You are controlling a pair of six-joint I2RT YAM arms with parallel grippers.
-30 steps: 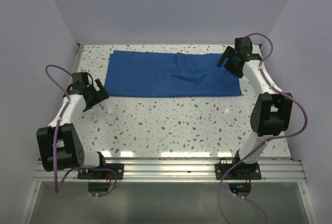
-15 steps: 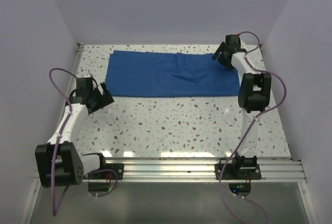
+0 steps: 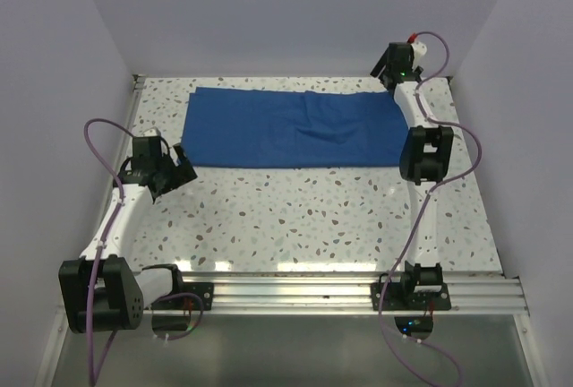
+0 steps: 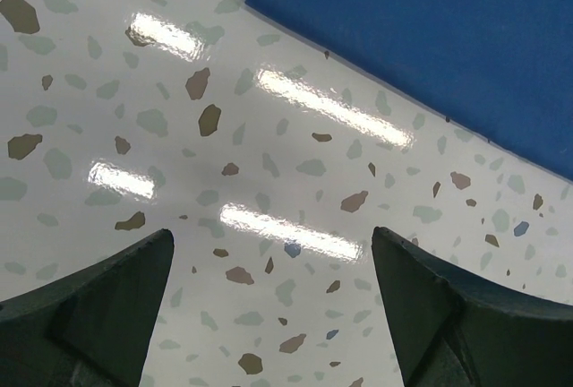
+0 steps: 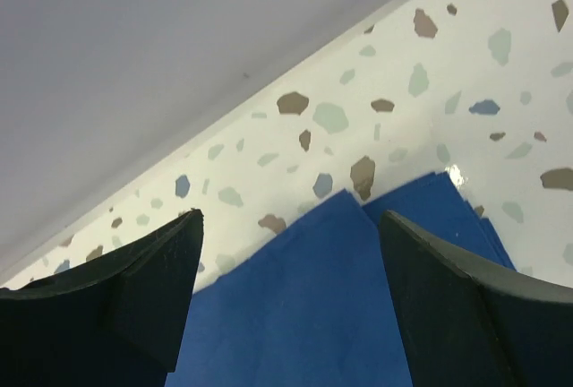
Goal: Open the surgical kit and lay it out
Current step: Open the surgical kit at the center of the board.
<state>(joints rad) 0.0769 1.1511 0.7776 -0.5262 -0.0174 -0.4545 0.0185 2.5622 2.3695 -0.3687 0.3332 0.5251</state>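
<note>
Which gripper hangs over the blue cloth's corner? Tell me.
The right gripper, at the cloth's far right corner; the left gripper hangs over bare table beside it.

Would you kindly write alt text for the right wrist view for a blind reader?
A corner of the blue cloth lies flat on the speckled table near the back wall, seen between the two dark fingers of the open right gripper.

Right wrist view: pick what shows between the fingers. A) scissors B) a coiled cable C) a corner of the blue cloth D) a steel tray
C: a pointed corner of the blue cloth shows between the two dark fingers, with speckled table beyond it.
</note>
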